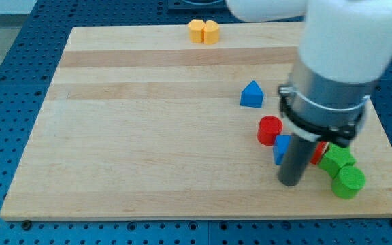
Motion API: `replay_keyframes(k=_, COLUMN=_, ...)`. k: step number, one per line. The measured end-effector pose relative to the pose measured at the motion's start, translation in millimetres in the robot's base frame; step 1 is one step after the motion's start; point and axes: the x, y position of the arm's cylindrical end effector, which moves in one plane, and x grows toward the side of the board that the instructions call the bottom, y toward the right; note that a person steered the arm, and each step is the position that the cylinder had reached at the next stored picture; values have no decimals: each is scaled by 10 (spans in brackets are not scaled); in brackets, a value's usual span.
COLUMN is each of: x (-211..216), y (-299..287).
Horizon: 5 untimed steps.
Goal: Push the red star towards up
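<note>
The red star (318,152) is mostly hidden behind the rod; only a small red patch shows at the view's lower right. My tip (290,182) rests on the board just below and left of it, right below a blue block (281,148). A red cylinder (269,129) sits touching the blue block's upper left. A green block (336,159) and a green cylinder (349,182) lie right of the star.
A blue triangular block (252,94) sits above the cluster. Two yellow-orange blocks (203,31) stand together at the view's top edge of the wooden board (128,136). The arm's white and grey body (339,61) covers the upper right.
</note>
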Motion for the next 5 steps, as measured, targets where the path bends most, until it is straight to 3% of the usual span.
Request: replay_keyframes(k=5, x=-521, y=269)
